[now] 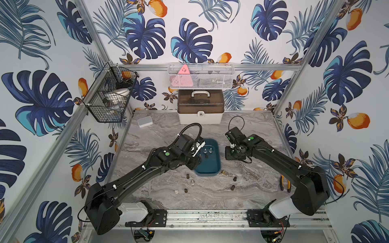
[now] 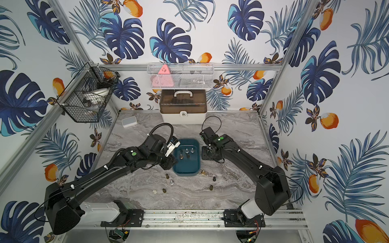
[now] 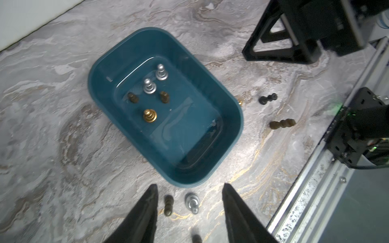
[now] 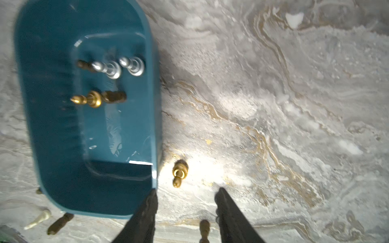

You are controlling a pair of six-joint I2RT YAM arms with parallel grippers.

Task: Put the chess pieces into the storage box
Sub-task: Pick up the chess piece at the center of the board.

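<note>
- Marble-patterned grey tabletop (image 1: 252, 130), walled in by blue-leaf and orange-fruit wallpaper, with two black arms reaching in from the near rail.
- Storage box (image 1: 207, 173): dark teal, open-topped, mid-table between the two arms. No lettering can be made out on it.
- Chess pieces inside the box, five in all, standing in its far half: two silver (image 3: 149, 86) (image 3: 161, 72), two dark brown (image 3: 132, 97) (image 3: 164, 97), one gold (image 3: 149, 115).
- Chess pieces on the table, seven in all: a gold one (image 1: 222, 173) just beside the box's near right corner; two dark ones (image 1: 235, 179) (image 1: 232, 187) nearer the rail on the right; on the left a brown one (image 1: 187, 176), a silver one (image 1: 192, 182), a whitish one (image 1: 176, 191) and another brown one (image 1: 185, 190).
- Left gripper (image 1: 199, 149): over the box's left rim, fingers apart, nothing between them.
- Right gripper (image 4: 187, 189): just beside the box's right side, fingers apart, holding nothing.
- Yellow-handled pliers (image 1: 285, 183): by the right arm, well apart from the box.
- White case with a brown translucent lid (image 1: 200, 107): against the back wall, latch shut, any marking too small to read.
- Small white-grey flat box (image 1: 144, 121): far left corner.
- Pink triangle (image 1: 184, 70) in the white mesh basket (image 1: 223, 83): dark marks on it, illegible.
</note>
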